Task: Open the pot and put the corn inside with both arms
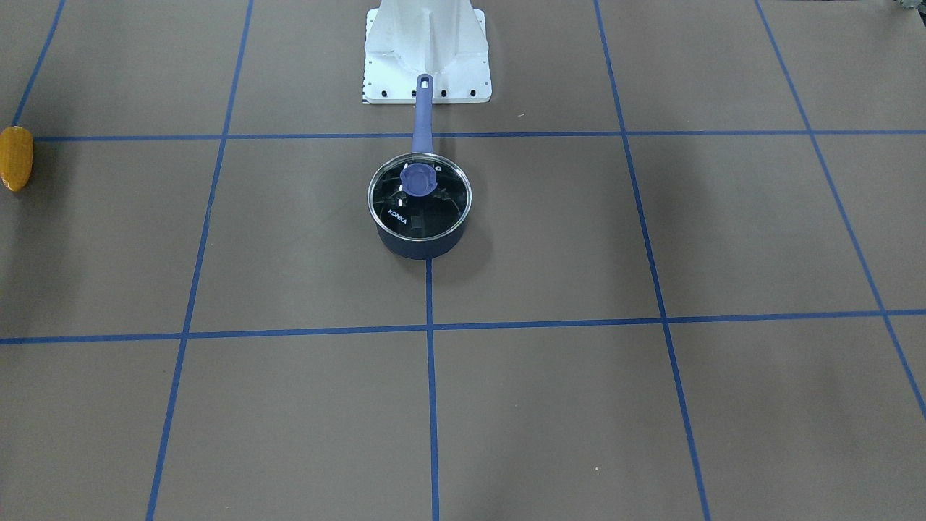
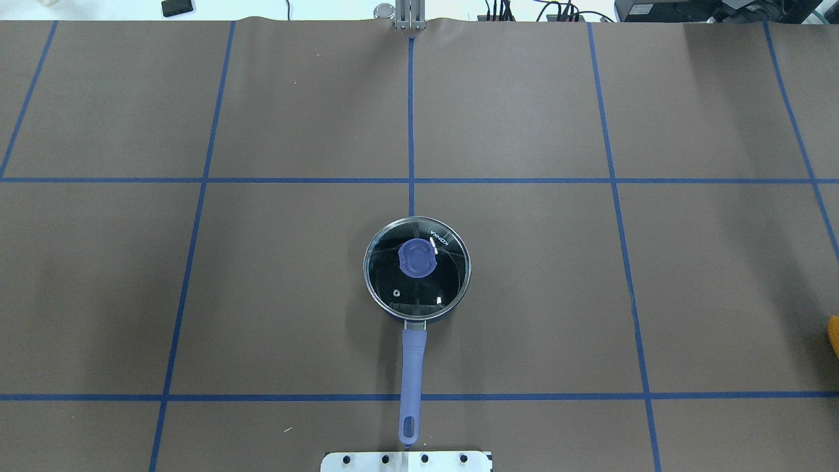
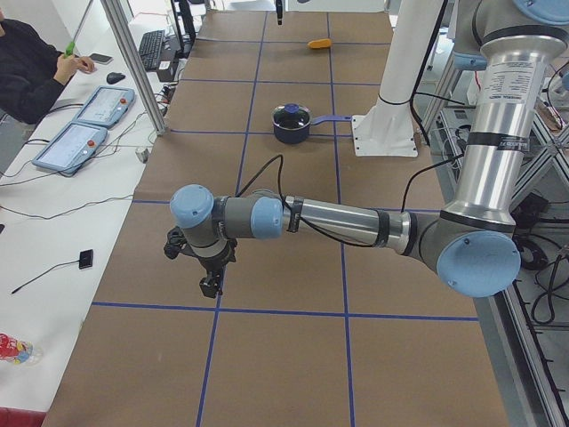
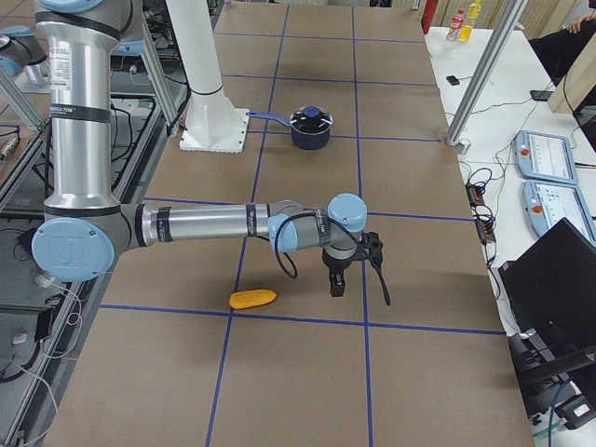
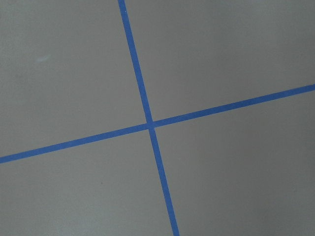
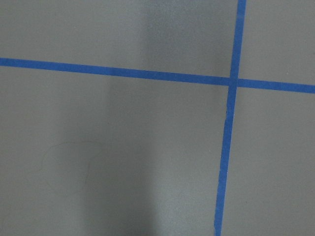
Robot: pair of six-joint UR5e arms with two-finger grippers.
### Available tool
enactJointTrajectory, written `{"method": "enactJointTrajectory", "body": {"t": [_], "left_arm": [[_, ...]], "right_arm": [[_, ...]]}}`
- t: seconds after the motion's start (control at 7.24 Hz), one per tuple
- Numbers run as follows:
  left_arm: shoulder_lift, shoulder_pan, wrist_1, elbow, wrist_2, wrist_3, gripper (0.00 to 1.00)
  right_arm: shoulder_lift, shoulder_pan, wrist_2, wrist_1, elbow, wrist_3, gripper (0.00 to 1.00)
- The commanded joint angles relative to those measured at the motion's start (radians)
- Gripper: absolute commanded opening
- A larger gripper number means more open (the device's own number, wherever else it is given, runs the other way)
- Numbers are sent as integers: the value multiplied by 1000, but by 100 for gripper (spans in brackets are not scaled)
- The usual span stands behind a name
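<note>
The dark navy pot (image 1: 423, 247) stands at the table's middle with its clear glass lid (image 1: 434, 210) on it, and its purple handle (image 1: 422, 116) points at the robot's base. It also shows in the overhead view (image 2: 413, 326). The corn (image 4: 252, 299) lies on the robot's right side, at the edge of the front-facing view (image 1: 16, 158). My right gripper (image 4: 337, 284) hangs above the table to the right of the corn, apart from it. My left gripper (image 3: 210, 283) hangs above the table far from the pot. I cannot tell whether either gripper is open or shut. Both wrist views show only taped table.
The white mounting base (image 1: 427, 54) stands just behind the pot's handle. Blue tape lines (image 2: 411, 124) grid the brown table cover. Aluminium posts (image 3: 133, 67) and operator tablets (image 3: 71, 147) stand along the far edge, where a person (image 3: 27, 67) sits.
</note>
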Motion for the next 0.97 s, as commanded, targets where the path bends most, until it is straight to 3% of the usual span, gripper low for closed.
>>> {"method": "enactJointTrajectory", "body": {"t": [0.0, 0.41, 0.83], "left_arm": [[-3, 0, 0, -6, 0, -1, 99], [-52, 3, 6, -18, -2, -42, 99], [-237, 150, 17, -20, -3, -336, 99]], "right_arm": [[6, 0, 0, 0, -1, -11, 100], [33, 0, 2, 0, -2, -6, 100], [41, 2, 3, 2, 30, -16, 100]]}}
